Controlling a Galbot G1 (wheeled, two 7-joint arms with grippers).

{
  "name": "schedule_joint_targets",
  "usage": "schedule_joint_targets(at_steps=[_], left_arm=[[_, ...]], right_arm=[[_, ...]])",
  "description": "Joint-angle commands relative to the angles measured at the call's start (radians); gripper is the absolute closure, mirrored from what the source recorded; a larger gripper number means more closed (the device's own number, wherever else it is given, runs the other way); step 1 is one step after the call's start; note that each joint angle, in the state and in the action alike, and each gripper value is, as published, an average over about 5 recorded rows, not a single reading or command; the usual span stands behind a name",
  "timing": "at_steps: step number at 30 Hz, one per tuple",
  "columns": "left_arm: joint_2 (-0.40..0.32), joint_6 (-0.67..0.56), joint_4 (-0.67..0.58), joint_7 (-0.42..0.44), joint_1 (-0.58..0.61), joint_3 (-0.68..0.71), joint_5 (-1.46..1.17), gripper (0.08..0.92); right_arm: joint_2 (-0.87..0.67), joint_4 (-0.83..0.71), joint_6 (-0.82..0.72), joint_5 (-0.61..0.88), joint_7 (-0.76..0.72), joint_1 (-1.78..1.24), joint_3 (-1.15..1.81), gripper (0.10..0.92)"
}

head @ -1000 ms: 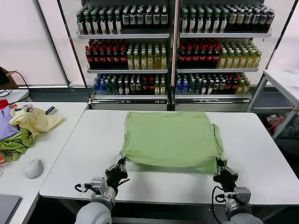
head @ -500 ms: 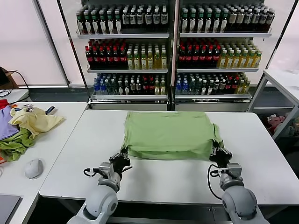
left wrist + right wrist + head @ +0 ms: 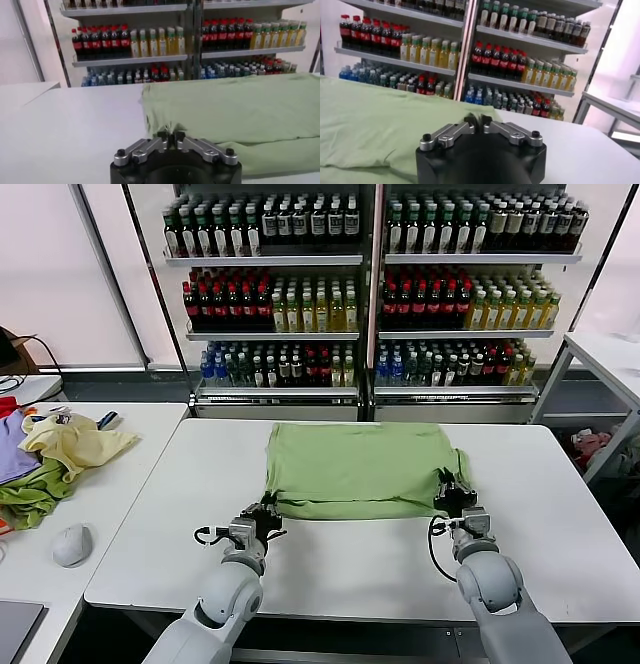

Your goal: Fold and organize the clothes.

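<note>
Left end effector (image 3: 262, 517) sits low at the near left corner of the polo shirt (image 3: 358, 467), its forearm reaching up from the near edge of the worktop (image 3: 150, 534). In the left wrist view its two black fingertips (image 3: 163, 136) stand almost together right at the shirt's hem, with a small peak of cloth at their tips; whether they clamp that cloth or have let it go, I cannot tell. Right end effector (image 3: 452, 496) mirrors that pose at the shirt's near right corner, its grey rounded forearm angled up from the worktop's near edge. Its fingertips (image 3: 471, 121) also look nearly together, with green cloth just beside them, and again the grip cannot be told.

Light green and soft, the polo shirt lies at the middle of the white, smooth worktop as a broad rectangle. Its near part is doubled over into a rounded fold, so a second layer shows along the near edge, with gentle ripples in the fabric. A sleeve sticks out at the shirt's right side, by the right end effector.

Behind the shirt stand metal shelves (image 3: 370, 259) packed with rows of bottles. Left of the shirt, on a neighbouring white table, lies a rumpled pile of yellow, green and purple garments (image 3: 50, 456).
</note>
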Motion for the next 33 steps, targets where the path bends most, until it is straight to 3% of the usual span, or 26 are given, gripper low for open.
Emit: schedule_joint_targets(at_steps=[1, 11, 16, 19, 23, 26, 29, 33], left_arm=[[-0.001, -0.004, -0.008, -0.001, 0.001, 0.003, 0.018, 0.693], [0.005, -0.004, -0.053, -0.005, 0.072, -0.032, 0.03, 0.408], [0.003, 0.019, 0.008, -0.008, 0.031, -0.032, 0.01, 0.261], [0.001, 0.035, 0.025, -0.01, 0.01, -0.03, -0.022, 0.198], [-0.001, 0.043, 0.051, -0.009, -0.019, -0.02, -0.041, 0.179], [-0.003, 0.048, 0.073, -0.009, -0.037, -0.012, -0.052, 0.18], [-0.005, 0.049, 0.082, -0.008, -0.041, -0.002, -0.061, 0.217], [-0.012, 0.05, 0.089, -0.006, -0.039, 0.008, -0.068, 0.328]], right_arm=[[0.002, 0.006, 0.031, -0.017, -0.007, -0.026, 0.009, 0.564], [-0.029, 0.064, -0.05, 0.046, 0.032, -0.109, 0.115, 0.279], [-0.021, 0.043, -0.127, 0.08, 0.055, -0.105, 0.124, 0.207], [-0.023, 0.018, -0.146, 0.098, 0.055, -0.088, 0.112, 0.203], [-0.025, -0.022, -0.17, 0.127, 0.06, -0.056, 0.09, 0.214], [-0.027, -0.047, -0.181, 0.138, 0.063, -0.043, 0.077, 0.275], [-0.029, -0.061, -0.181, 0.148, 0.062, -0.042, 0.069, 0.361], [-0.031, -0.07, -0.179, 0.158, 0.061, -0.045, 0.062, 0.472]])
